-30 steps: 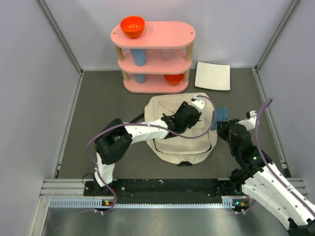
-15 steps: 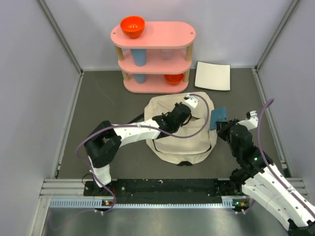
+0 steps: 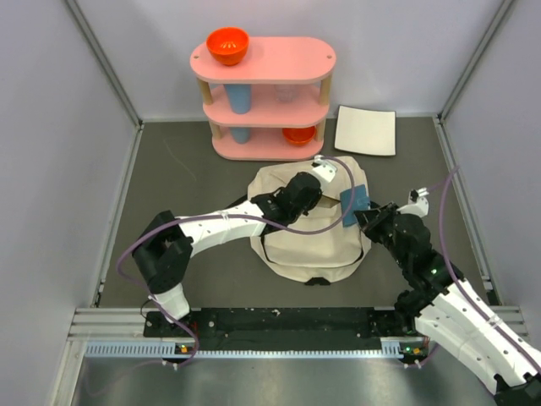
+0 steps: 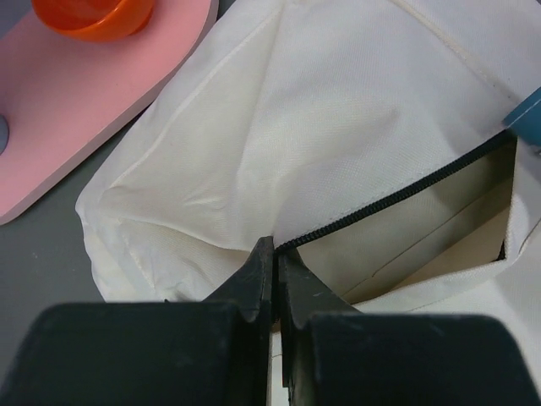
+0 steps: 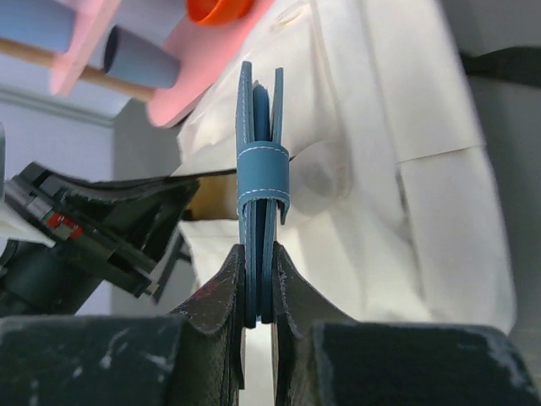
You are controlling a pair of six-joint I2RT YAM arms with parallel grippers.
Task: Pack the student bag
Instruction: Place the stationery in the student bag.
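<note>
A grey table surface [image 3: 186, 194] filled the overhead view. Near its middle, in front of both arms, lay the student bag [image 3: 308, 249], a cream fabric backpack with its dark zip partly undone to show a pale interior. Behind it stood a pink three-tier shelf [image 3: 279, 59], with a flat white sheet [image 3: 365, 130] to its right. The left gripper [image 4: 272, 262] was pinched shut on the bag's fabric at the end of the zip opening. The right gripper [image 5: 258, 283] was clamped on a thin blue case [image 5: 260, 169], held nearly flat over the bag's right side. An orange bowl [image 3: 227, 45] sat on the shelf's top tier.
</note>
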